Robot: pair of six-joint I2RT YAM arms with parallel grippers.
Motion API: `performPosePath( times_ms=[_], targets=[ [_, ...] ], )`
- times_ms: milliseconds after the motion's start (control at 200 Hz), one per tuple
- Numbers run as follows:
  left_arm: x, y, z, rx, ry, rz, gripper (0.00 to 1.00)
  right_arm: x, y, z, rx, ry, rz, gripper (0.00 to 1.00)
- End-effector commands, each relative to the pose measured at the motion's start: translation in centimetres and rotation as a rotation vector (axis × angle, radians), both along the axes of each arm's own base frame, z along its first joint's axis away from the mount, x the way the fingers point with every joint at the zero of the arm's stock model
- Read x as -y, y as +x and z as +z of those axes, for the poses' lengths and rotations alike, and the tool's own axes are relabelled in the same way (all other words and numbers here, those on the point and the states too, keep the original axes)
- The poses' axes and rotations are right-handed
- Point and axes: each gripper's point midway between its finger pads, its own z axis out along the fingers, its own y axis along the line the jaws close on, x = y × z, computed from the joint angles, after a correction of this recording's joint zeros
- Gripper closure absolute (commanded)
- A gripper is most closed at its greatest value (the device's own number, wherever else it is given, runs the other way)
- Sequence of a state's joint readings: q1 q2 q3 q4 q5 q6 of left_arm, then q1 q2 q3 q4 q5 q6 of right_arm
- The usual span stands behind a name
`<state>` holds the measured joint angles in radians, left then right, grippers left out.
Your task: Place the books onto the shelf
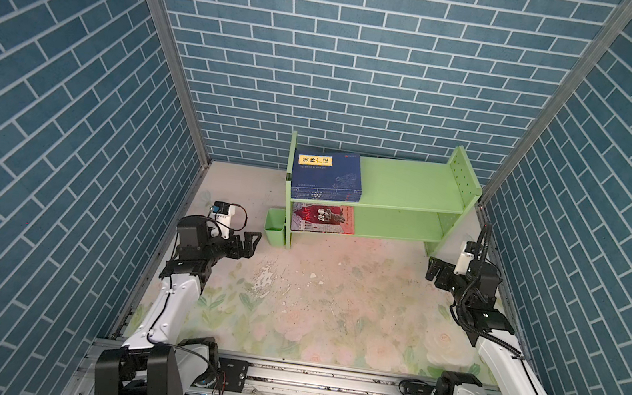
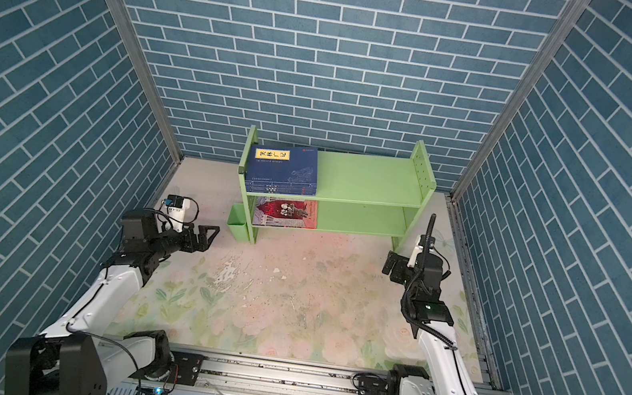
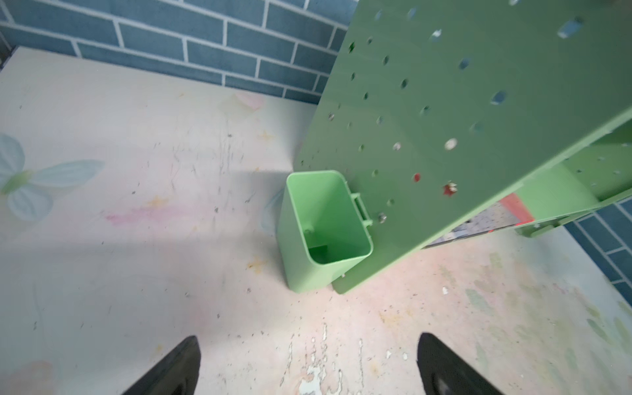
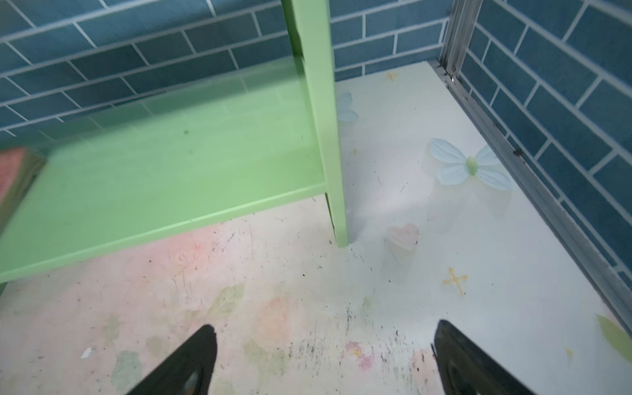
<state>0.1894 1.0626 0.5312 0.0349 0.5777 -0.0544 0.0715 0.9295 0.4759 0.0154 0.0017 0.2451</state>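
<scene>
The light green shelf [image 1: 404, 185] [image 2: 367, 180] stands at the back of the table in both top views. Dark blue books [image 1: 328, 175] [image 2: 282, 168] with a yellow label lie stacked on the left of its upper tier. A red-and-grey book [image 1: 324, 217] [image 2: 286, 212] lies on the lower tier below them; the left wrist view shows its edge [image 3: 492, 219]. My left gripper [image 1: 251, 242] [image 2: 210, 236] [image 3: 309, 345] hangs open left of the shelf's small green cup [image 1: 274, 229] [image 3: 325, 229]. My right gripper [image 1: 433, 270] [image 2: 392, 264] [image 4: 325, 338] is open near the shelf's right leg [image 4: 337, 191]. Both hold nothing.
Blue brick-pattern walls [image 1: 345, 64] enclose the table on three sides, with metal corner rails [image 4: 533, 171]. The floral tabletop [image 1: 332, 306] lies between the arms. A metal rail [image 1: 322, 380] carrying both arm bases runs along the front edge.
</scene>
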Motion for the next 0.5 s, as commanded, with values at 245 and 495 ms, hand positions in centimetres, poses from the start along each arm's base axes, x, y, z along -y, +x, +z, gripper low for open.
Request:
performPosePath(
  times_ms=[245, 495],
  targets=[
    [-3.7, 3.8, -2.9, 0.086, 0.087, 0.172, 0.0, 2.4, 2.4, 1.5, 0.143, -0.054, -0.072, 0.01],
    [-4.8, 4.8, -2.7, 0.234, 0.115, 0.231, 0.0, 3.7, 1.6, -0.4, 0.134, -0.13, -0.113, 0.01]
  ],
)
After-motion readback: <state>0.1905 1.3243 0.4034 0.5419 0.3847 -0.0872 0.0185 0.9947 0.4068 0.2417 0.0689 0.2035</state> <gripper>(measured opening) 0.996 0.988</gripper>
